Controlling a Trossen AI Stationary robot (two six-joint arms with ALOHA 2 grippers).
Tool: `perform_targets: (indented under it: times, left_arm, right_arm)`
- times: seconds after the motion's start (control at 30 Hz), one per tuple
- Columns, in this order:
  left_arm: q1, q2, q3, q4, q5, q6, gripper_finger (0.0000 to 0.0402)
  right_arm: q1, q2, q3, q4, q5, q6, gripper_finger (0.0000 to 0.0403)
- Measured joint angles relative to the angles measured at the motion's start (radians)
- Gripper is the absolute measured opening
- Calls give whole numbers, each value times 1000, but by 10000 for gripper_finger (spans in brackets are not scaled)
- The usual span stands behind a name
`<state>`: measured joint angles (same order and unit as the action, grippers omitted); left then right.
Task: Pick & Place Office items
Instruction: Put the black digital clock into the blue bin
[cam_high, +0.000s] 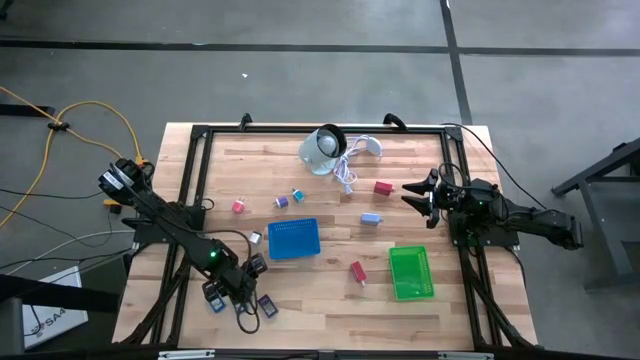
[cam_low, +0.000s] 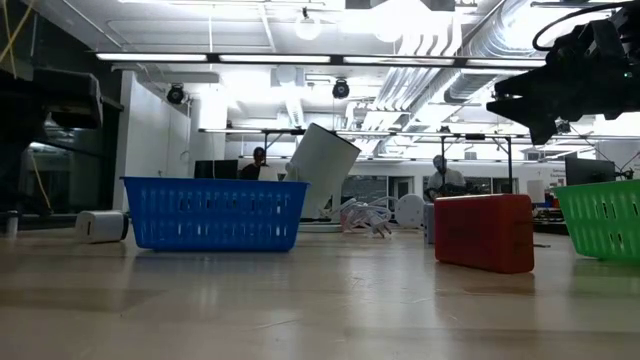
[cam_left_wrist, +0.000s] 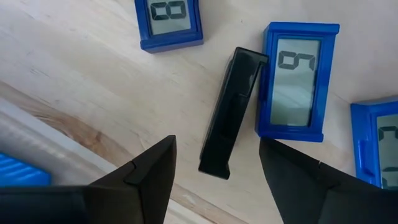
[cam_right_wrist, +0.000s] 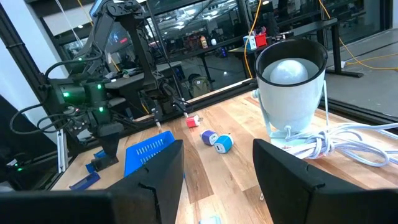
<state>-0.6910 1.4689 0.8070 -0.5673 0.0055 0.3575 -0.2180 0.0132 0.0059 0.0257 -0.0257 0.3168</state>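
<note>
— Where was the left gripper (cam_left_wrist: 214, 171)?

— Low over the counter (cam_high: 330, 300), near its front left corner, jaws apart astride a black bar-shaped piece (cam_left_wrist: 230, 112) lying among three blue display blocks (cam_left_wrist: 293, 81). I couldn't tell whether they touched it.

— And the rest?

— Blue basket (cam_high: 294, 239) mid-counter, a red block (cam_high: 357, 271) beside the green basket (cam_high: 411, 273). The right gripper (cam_high: 418, 192) hung at the right edge, jaws part open, empty.

You see a surface (cam_high: 330, 290) of pale, smooth-planed wood with visible grain; the blue mesh basket (cam_low: 213, 212) and green mesh basket (cam_low: 603, 218) look like glossy plastic; the blue-framed digital displays (cam_left_wrist: 295, 81) are shiny plastic; the black bar (cam_left_wrist: 231, 112) between them is matt; the left gripper (cam_left_wrist: 217, 177) fingers look matt black.
</note>
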Motion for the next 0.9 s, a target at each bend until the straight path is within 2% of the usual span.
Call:
perform_targets:
  times: [0.9]
  left_arm:
    - [2,-1,0,0,3,13,124]
  right_arm:
    - [0,0,0,0,0,0,179]
